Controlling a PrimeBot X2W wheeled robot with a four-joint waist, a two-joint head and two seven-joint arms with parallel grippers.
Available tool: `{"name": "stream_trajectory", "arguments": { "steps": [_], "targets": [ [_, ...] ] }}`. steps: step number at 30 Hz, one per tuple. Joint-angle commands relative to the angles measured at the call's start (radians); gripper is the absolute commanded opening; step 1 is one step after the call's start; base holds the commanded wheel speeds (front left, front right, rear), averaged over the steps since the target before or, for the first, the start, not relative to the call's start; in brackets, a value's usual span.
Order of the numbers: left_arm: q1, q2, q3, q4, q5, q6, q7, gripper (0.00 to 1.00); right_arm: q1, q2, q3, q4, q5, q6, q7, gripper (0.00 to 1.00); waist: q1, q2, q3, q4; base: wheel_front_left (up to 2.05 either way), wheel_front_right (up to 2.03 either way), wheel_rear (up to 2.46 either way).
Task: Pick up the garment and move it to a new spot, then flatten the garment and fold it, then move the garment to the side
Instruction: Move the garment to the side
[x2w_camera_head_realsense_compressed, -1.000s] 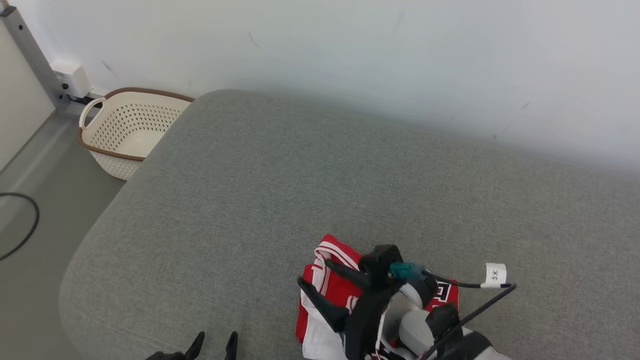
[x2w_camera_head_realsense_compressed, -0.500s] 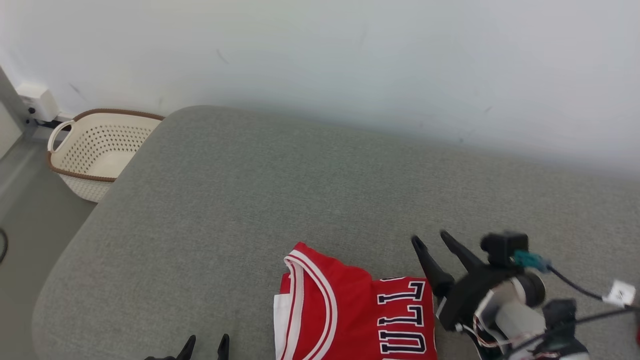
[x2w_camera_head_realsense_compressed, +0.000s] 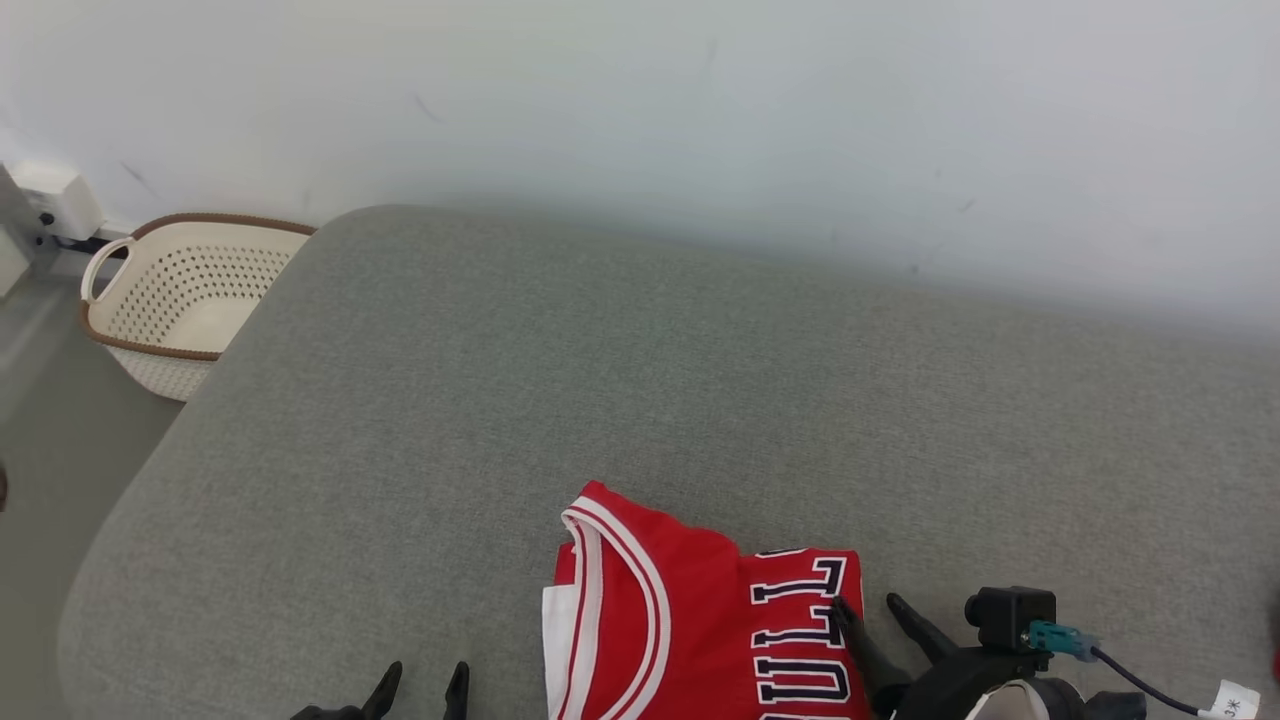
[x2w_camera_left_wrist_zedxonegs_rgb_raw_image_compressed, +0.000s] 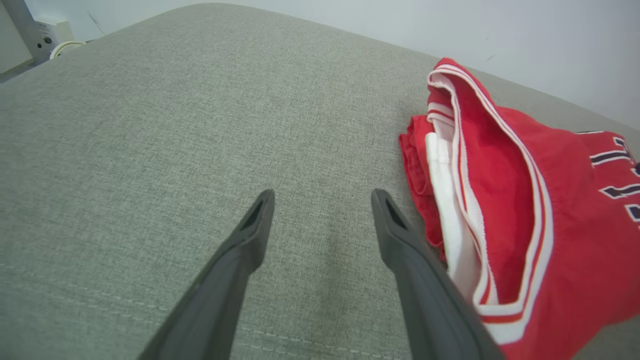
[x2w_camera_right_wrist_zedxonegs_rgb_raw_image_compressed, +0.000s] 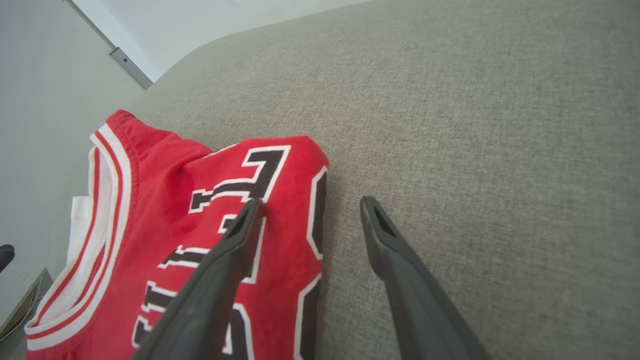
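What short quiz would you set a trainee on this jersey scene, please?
1. True or false: the left gripper is shut on the red jersey.
2. Relative to the grey cushion, the basket stands: A) on it; B) on the floor beside it; C) under it.
3. Which gripper has a finger over the jersey's lettering?
Key: 1 false, it is open beside the jersey. 2 B. 3 The right gripper.
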Motion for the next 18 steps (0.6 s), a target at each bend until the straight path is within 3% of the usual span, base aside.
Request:
{"name": "stream_trajectory", "arguments": {
  "steps": [1,8,9,10,18],
  "targets": [
    [-0.007,0.001,-0.001,-0.002,0.008,-0.003,-0.001,1.00,0.003,0.004,0.006,0.006,0.004,-0.001,-0.004,1.00,0.0000,0.0000,0.005,0.013,0.00,0.00,0.00],
    [-0.014,0.001,-0.007,-0.007,0.015,-0.006,-0.001,1.00,-0.024,0.039,0.040,0.075,0.054,-0.001,-0.004,1.00,0.0000,0.0000,0.013,0.056,0.00,0.00,0.00],
    [-0.014,0.001,-0.009,-0.008,0.015,-0.006,-0.001,1.00,-0.027,0.044,0.045,0.084,0.062,-0.001,-0.004,0.95,0.0000,0.0000,0.015,0.062,0.00,0.00,0.00],
    [-0.012,0.001,-0.009,-0.011,0.016,-0.007,-0.001,1.00,-0.037,0.046,0.055,0.100,0.059,-0.001,-0.004,0.00,0.0000,0.0000,0.017,0.069,0.00,0.00,0.00],
    [-0.001,0.001,0.005,-0.030,0.027,-0.003,-0.001,1.00,-0.051,0.019,-0.031,0.126,0.012,-0.001,-0.005,0.00,0.0000,0.0000,0.007,0.048,0.00,0.00,0.00]
  ]
}}
